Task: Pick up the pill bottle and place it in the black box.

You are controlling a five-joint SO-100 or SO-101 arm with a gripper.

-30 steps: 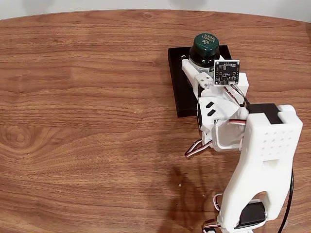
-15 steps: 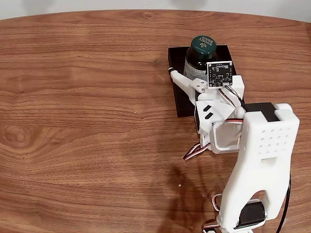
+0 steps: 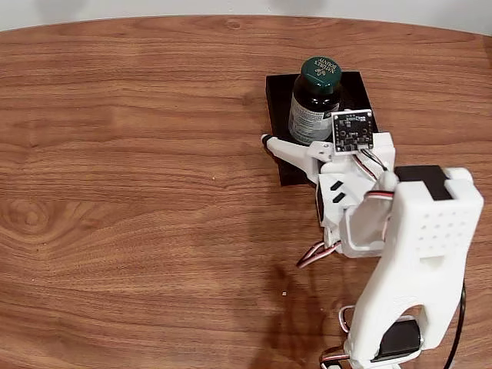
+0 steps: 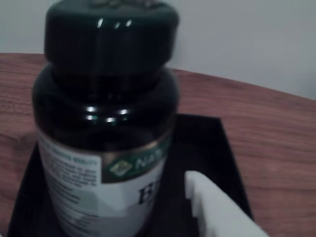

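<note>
The pill bottle [image 3: 315, 96], dark glass with a green cap and a white-and-green label, stands upright in the black box [image 3: 280, 92] just right of centre toward the table's far side in the fixed view. My gripper [image 3: 304, 146] is open just on the near side of the bottle, one white finger [image 3: 286, 149] spread out to the left over the box's front edge. Nothing is held between the jaws. In the wrist view the bottle [image 4: 103, 123] looms close on the black box [image 4: 212, 148], with a white fingertip [image 4: 215, 210] at the lower right, apart from the glass.
The wooden table [image 3: 138, 177] stretches wide to the left of the box. The white arm [image 3: 419, 254] and its small camera board [image 3: 352, 129] stand near the right front, with loose cables [image 3: 314, 252] hanging beside it.
The jaws have spread off the bottle and the gripper has dipped a little. The bottle stays standing in the black box.
</note>
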